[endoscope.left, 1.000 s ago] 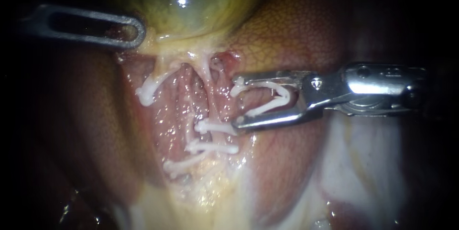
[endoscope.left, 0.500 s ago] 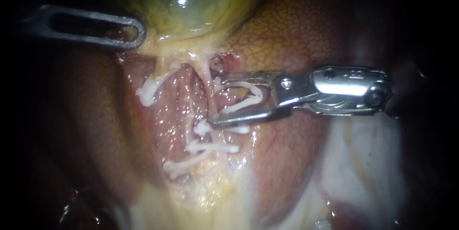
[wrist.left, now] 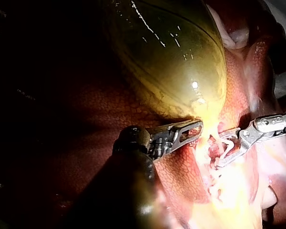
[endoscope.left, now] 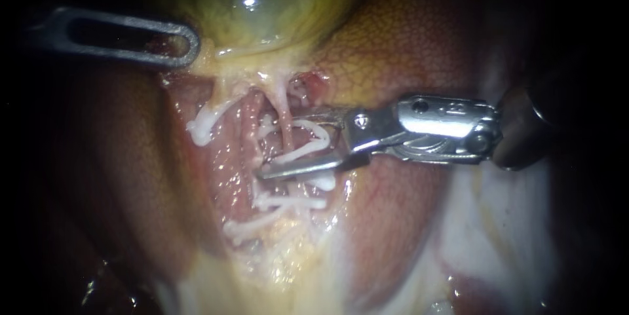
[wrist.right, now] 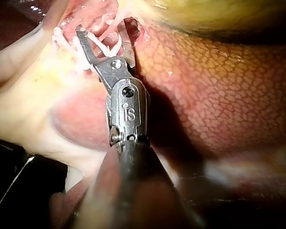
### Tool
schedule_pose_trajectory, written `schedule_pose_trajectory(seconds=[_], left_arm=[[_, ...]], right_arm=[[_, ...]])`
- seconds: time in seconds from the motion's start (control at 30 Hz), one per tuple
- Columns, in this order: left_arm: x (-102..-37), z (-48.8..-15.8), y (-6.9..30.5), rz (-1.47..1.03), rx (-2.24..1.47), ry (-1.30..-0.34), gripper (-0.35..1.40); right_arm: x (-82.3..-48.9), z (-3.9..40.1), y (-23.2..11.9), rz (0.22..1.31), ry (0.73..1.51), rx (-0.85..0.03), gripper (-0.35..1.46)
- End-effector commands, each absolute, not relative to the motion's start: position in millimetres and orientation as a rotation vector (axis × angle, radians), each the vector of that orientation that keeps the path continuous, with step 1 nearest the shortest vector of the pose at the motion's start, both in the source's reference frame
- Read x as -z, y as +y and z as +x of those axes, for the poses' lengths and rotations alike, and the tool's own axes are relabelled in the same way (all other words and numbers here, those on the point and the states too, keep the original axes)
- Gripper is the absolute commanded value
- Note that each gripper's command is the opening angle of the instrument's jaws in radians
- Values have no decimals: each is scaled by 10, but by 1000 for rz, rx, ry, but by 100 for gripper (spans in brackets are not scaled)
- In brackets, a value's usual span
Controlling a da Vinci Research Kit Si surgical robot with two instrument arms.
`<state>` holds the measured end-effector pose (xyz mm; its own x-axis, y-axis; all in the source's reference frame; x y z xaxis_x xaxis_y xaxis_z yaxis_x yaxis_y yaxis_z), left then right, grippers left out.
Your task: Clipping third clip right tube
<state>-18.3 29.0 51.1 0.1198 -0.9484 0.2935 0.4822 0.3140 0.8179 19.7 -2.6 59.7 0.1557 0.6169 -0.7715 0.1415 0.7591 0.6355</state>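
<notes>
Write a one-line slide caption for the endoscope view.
Right instrument holds an open clip astride the right tube, just above two closed clips; left instrument sits at the gallbladder's edge.

Bright centre fading to black edges, glare spot on gallbladder (endoscope.left: pixel 249 2), left instrument (endoscope.left: pixel 190 43) seemingly half in shadow

Right tube (endoscope.left: pixel 286 128) vanishes behind right instrument (endoscope.left: pixel 275 148) and its clip (endoscope.left: pixel 324 135) (lower stretch)

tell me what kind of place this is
Likely a surgical bench seen up close by endoscope: a gallbladder and liver fill the view, and the right instrument holds a white clip at a tube.
</notes>
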Motion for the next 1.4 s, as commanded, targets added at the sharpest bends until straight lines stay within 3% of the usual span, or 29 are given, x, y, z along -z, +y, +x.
schedule_pose_trajectory(seconds=[0.03,0.27,0.5,0.73,1.27,1.33,1.4], left_arm=[[-511,-183,290,623,1150,-933,-35],[-510,-183,290,623,1150,-933,-35],[-510,-183,290,623,1150,-933,-35],[-510,-183,290,623,1150,-933,-35],[-510,-183,290,623,1150,-933,-35],[-510,-183,290,623,1150,-933,-35],[-510,-183,290,623,1150,-933,-35]], right_arm=[[-596,197,-25,680,1419,-379,42],[-574,193,-11,707,1490,-389,42],[-549,190,-2,723,1499,-404,38],[-543,188,-1,729,1502,-410,29],[-541,189,-1,805,1473,-487,-20],[-542,189,-1,810,1471,-491,-35],[-543,189,-1,814,1469,-495,-35]])
